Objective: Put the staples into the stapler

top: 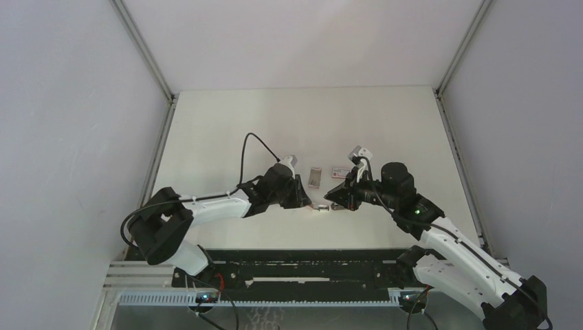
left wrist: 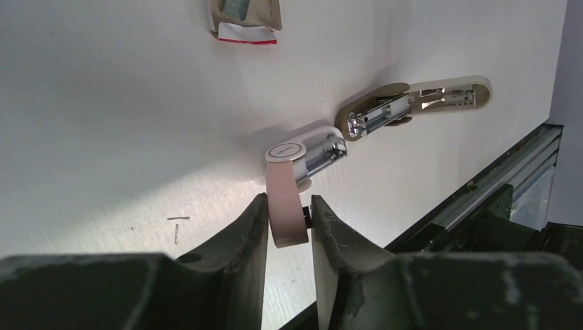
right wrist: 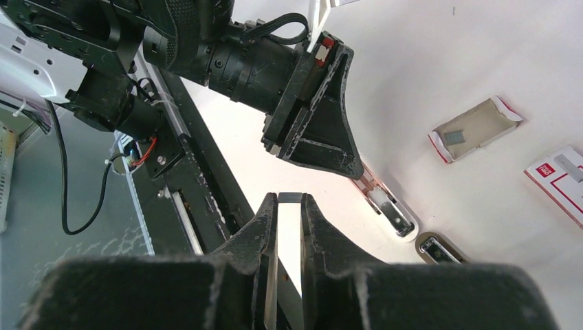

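Observation:
The stapler [left wrist: 302, 159], pale pink and white with its metal channel showing, lies on the table, and its pink end sticks up between the fingers of my left gripper [left wrist: 289, 203], which are closing on it. In the right wrist view a thin grey strip of staples [right wrist: 289, 197] spans the tips of my right gripper [right wrist: 289, 201], pinched there. That gripper hovers just right of the stapler [right wrist: 383, 204]. From above, the left gripper [top: 302, 194] and the right gripper [top: 335, 194] face each other over the stapler [top: 317, 205].
A dark grey-brown tool [left wrist: 412, 103] lies open beside the stapler. The pinkish-grey inner tray [right wrist: 474, 127] and the white red-printed box [right wrist: 560, 179] lie farther back. Loose staples [left wrist: 177, 223] lie on the table. The black base rail [left wrist: 481, 206] runs along the near edge.

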Available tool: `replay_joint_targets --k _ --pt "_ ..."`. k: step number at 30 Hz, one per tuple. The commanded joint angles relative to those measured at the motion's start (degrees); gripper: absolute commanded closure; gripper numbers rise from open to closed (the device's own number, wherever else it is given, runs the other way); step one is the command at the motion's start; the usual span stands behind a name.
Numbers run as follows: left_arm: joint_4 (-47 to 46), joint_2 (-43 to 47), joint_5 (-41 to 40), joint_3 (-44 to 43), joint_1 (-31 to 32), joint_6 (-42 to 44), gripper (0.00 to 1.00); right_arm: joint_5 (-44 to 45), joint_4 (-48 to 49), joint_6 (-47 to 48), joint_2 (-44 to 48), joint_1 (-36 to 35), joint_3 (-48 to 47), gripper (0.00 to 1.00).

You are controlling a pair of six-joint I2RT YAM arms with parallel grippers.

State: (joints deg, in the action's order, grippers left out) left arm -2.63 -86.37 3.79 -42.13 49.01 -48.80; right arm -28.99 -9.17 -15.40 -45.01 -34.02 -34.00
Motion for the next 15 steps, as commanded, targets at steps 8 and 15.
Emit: replay_joint_targets --k 8,15 --pt "11.98 1.31 2.74 -8.93 -0.91 8.91 0.96 0.91 0.41 -1.41 2.22 0.53 -0.02 0.93" --pt "22.88 4.39 13.73 -11.31 -5.87 24.31 1.0 2.94 1.58 -1.4 1.37 -1.16 0.59 0.93"
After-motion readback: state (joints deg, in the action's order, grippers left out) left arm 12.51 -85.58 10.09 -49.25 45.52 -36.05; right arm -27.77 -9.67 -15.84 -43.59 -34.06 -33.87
